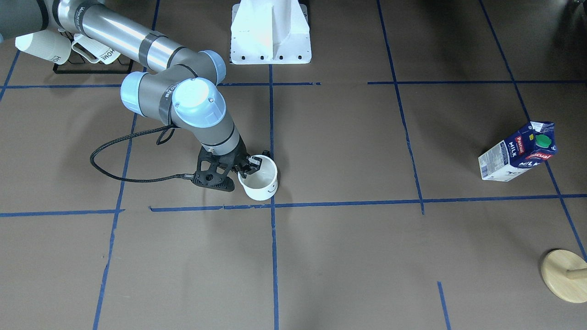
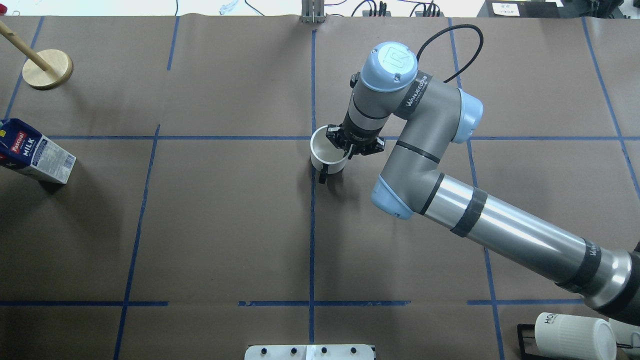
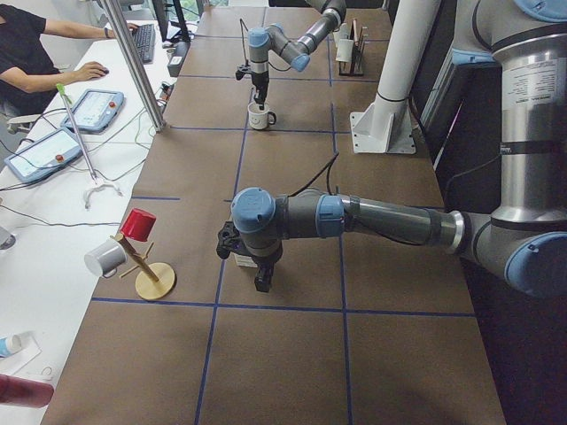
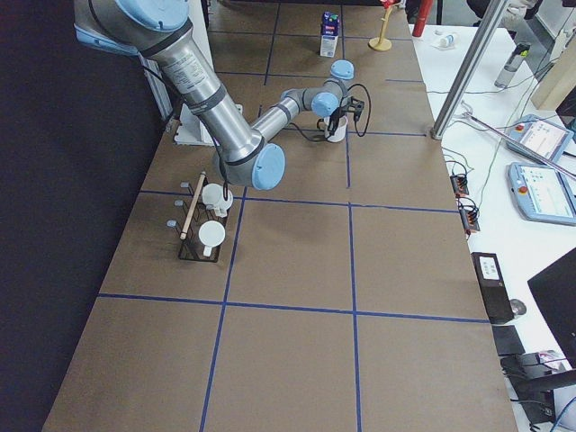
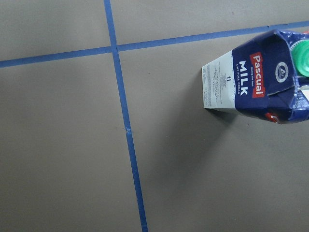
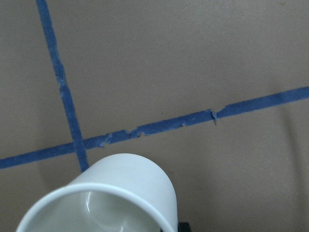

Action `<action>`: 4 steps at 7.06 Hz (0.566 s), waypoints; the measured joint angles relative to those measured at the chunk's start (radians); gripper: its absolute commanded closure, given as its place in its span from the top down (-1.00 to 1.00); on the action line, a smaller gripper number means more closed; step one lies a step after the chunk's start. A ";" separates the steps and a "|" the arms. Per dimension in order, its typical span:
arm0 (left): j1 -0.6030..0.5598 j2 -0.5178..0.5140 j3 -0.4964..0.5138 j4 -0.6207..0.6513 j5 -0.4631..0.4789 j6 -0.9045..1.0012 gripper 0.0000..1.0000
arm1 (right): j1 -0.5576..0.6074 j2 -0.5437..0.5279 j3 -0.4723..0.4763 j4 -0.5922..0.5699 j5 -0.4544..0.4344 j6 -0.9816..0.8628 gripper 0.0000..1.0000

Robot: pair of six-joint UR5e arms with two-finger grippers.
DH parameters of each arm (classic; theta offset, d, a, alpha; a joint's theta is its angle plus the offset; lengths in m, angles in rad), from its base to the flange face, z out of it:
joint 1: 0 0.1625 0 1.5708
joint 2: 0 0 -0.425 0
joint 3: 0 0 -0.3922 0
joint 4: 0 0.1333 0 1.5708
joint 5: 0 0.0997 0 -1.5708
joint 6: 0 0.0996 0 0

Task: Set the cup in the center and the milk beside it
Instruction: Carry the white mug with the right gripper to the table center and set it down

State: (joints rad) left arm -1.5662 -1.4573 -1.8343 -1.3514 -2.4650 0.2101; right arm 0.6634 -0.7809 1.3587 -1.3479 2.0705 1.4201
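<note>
Cup [image 1: 263,185], rim seemingly between right gripper [image 1: 251,165] fingers.

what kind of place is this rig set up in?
Most likely a robotics lab workcell: a paper-covered table gridded with blue tape, teach pendants on the side bench, and an operator seated at a keyboard.
</note>
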 measured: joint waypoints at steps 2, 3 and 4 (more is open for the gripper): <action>0.000 0.001 -0.004 0.000 -0.001 -0.002 1.00 | -0.013 0.010 -0.004 0.002 -0.009 0.035 1.00; -0.001 0.001 -0.008 0.000 -0.010 -0.006 1.00 | -0.015 0.013 -0.001 0.000 -0.011 0.041 1.00; 0.000 0.000 -0.020 0.000 -0.030 -0.015 1.00 | -0.005 0.010 0.020 -0.008 -0.004 0.043 1.00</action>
State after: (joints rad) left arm -1.5662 -1.4572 -1.8538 -1.3518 -2.4950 0.1955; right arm 0.6589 -0.7707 1.3786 -1.3564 2.0665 1.4627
